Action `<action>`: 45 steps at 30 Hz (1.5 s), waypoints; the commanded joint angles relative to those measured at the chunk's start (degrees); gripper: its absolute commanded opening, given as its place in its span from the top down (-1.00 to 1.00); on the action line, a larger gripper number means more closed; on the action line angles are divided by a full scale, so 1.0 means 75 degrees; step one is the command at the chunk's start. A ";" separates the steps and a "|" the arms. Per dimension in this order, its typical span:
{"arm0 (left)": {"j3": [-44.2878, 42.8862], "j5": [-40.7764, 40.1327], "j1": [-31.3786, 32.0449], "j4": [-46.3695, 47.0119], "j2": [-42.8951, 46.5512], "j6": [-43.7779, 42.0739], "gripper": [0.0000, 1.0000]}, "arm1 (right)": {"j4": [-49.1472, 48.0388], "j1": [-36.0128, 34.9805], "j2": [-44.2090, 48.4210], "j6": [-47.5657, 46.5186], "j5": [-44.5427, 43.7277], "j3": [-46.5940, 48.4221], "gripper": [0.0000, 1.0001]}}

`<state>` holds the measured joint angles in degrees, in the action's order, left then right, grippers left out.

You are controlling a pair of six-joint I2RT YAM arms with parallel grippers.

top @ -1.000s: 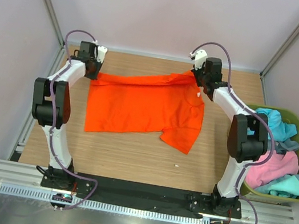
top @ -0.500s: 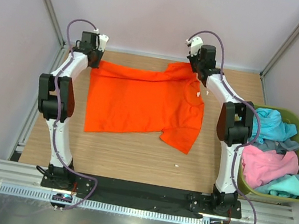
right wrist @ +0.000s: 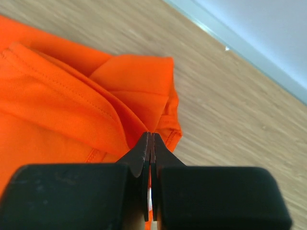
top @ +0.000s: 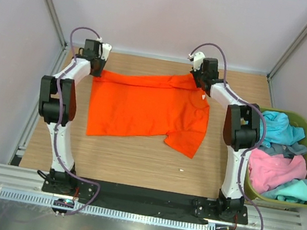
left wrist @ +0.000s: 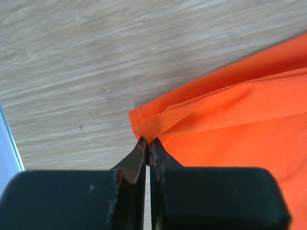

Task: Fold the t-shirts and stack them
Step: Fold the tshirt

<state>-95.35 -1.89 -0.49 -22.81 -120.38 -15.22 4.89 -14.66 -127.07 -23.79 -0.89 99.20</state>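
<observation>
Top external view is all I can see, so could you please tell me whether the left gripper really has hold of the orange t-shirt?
Observer: Yes. In the left wrist view, the left gripper is shut on a hemmed corner of the orange t-shirt.
Operator: Thank you. And the right side?
Observer: In its own wrist view, the right gripper is also shut, pinching bunched folds at the shirt's edge.
Operator: Is the cloth at the left pinch a single layer?
Observer: No. It is doubled there, with a folded strip of hem lying over the layer beneath.
</observation>
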 commanded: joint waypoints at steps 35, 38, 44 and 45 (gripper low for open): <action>0.0481 0.0041 0.0262 -0.1012 0.1594 0.0448 -0.47 | 0.0813 -0.0238 0.1944 0.0781 0.0294 -0.0748 0.28; -0.0328 0.0530 0.0335 -0.1774 0.0854 0.0670 -0.44 | 0.1094 -0.0144 0.1196 0.1226 0.0340 0.0095 0.28; -0.1744 0.1762 0.0335 -0.3332 -0.0237 0.1162 -0.29 | 0.1820 0.0055 -0.0246 0.1543 0.0691 0.1690 0.29; -0.1875 0.1822 0.0323 -0.3624 -0.0482 0.1197 -0.24 | 0.1914 0.0090 -0.0400 0.1578 0.0727 0.2051 0.30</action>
<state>-104.31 5.91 2.13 -41.23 -122.17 -8.75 15.90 -14.52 -126.98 -14.41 3.03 108.77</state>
